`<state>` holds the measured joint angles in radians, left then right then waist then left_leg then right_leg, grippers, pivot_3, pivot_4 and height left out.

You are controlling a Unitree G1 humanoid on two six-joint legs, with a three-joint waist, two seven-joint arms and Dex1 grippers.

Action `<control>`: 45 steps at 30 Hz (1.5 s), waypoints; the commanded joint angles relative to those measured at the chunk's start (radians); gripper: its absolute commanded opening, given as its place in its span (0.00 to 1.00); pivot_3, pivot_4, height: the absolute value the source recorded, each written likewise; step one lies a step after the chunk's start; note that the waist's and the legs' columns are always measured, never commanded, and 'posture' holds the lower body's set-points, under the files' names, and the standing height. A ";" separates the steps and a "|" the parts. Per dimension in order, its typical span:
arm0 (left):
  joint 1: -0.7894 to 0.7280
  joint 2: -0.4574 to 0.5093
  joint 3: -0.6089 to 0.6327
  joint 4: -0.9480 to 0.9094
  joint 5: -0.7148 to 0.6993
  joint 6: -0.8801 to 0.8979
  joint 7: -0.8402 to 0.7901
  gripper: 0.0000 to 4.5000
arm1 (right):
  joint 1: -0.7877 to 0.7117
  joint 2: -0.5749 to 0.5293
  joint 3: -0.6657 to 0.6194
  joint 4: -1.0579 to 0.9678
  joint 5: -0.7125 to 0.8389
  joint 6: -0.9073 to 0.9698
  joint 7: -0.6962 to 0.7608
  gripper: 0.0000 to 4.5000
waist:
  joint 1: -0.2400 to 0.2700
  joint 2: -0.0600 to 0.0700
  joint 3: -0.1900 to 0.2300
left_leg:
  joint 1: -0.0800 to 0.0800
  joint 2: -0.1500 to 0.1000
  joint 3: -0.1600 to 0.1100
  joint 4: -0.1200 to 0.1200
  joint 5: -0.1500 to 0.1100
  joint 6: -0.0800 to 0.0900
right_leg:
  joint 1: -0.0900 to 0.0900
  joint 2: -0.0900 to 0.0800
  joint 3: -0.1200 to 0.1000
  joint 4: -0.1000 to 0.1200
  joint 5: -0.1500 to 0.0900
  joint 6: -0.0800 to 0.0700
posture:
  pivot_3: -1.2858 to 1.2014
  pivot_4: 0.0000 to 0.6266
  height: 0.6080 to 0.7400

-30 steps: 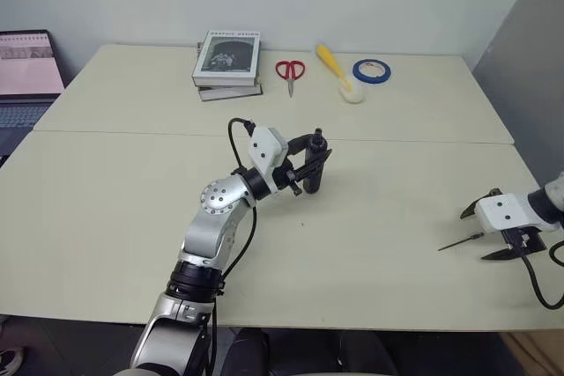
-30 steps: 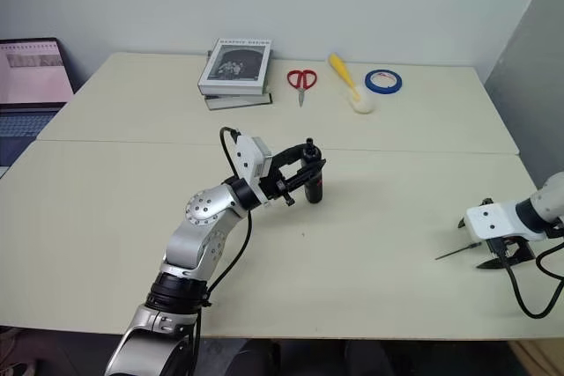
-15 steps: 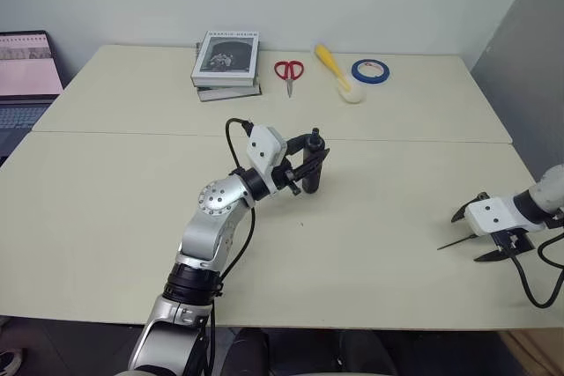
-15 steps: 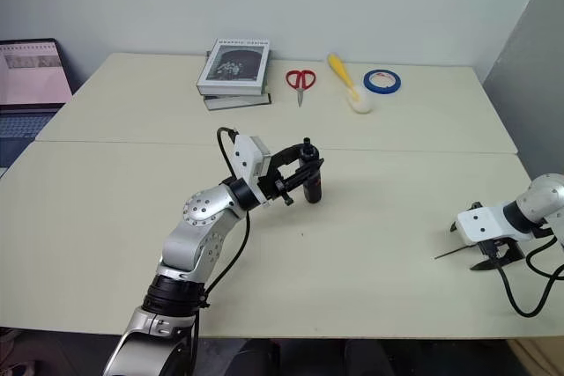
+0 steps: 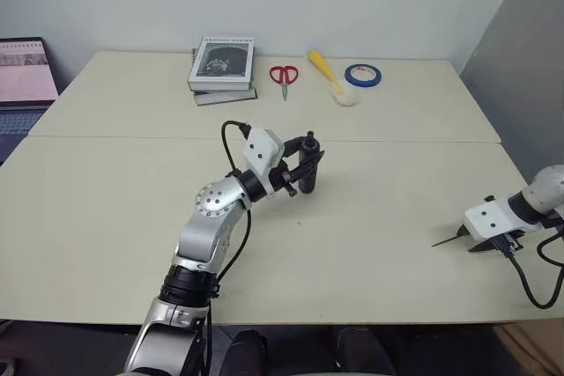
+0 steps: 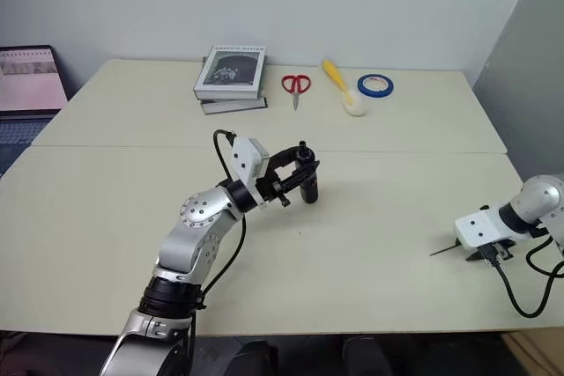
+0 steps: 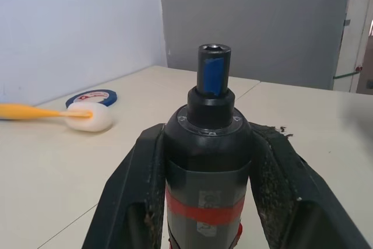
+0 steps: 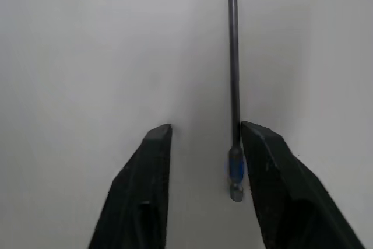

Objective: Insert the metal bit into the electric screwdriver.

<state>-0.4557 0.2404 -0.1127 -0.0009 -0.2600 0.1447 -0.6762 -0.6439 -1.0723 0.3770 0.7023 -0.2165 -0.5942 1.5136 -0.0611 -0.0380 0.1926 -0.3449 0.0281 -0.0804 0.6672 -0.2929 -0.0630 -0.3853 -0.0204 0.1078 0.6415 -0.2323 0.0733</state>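
Between the left gripper's [image 7: 210, 202] fingers [image 7: 137, 202] sits the screwdriver [image 7: 207, 161], pinched on both sides near its red band and held upright above the middle of the table [image 5: 115, 217]. At the table's right edge the right gripper [image 8: 204, 138] points down with its fingers [image 8: 145, 190] parted, the bit [image 8: 233, 74] lying flat between them against one finger. Scissors [image 5: 283, 77], books [image 5: 220, 68] and tape [image 5: 362, 75] lie well apart at the far edge.

The electric screwdriver [image 6: 308, 185] is held upright above the bench [image 6: 379, 217] by the left pincer [image 6: 302, 175]. Far right, the right pincer [image 6: 487, 254] is lowered over the metal bit [image 6: 445, 251], which lies flat on the bench.
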 commanded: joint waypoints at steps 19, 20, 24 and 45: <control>-0.028 -0.003 -0.001 0.026 0.010 -0.018 -0.002 0.37 | 0.024 0.002 -0.158 -0.250 0.172 0.347 0.019 0.00 | -0.011 0.001 0.001 | 0.000 -0.002 0.004 -0.001 0.000 0.000 | -0.002 0.001 0.007 0.001 0.001 0.001 | 0.52 0.24 1.00; -0.029 -0.003 -0.001 0.029 0.010 -0.020 -0.003 0.37 | 0.039 -0.002 -0.184 -0.288 0.207 0.398 0.017 0.00 | -0.011 0.001 0.001 | 0.000 -0.002 0.003 -0.001 0.000 0.000 | -0.002 0.001 0.007 0.001 0.001 0.002 | 0.52 0.24 1.00; -0.043 -0.009 0.007 0.046 0.008 -0.024 0.003 0.37 | 0.111 0.003 -0.308 -0.467 0.363 0.646 -0.028 0.00 | -0.005 0.001 0.001 | -0.001 -0.002 0.002 -0.003 0.000 0.000 | -0.003 0.001 0.006 0.000 0.003 0.006 | 0.52 0.24 1.00; -0.084 -0.079 0.020 0.043 0.055 -0.049 0.178 0.37 | -0.063 0.611 -0.653 -1.116 0.971 1.447 -1.034 0.00 | 0.001 0.002 0.001 | -0.019 -0.002 0.001 -0.003 0.000 0.001 | -0.021 0.003 0.006 0.001 0.005 0.007 | 0.52 0.24 1.00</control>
<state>-0.5284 0.1621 -0.1112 0.0830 -0.2379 0.1160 -0.5426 -0.6734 -0.4725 -0.2779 -0.3594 0.7333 0.8610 0.5300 -0.0596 -0.0359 0.1941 -0.3643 0.0266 -0.0794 0.6639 -0.2927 -0.0624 -0.4066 -0.0178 0.1141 0.6426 -0.2272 0.0795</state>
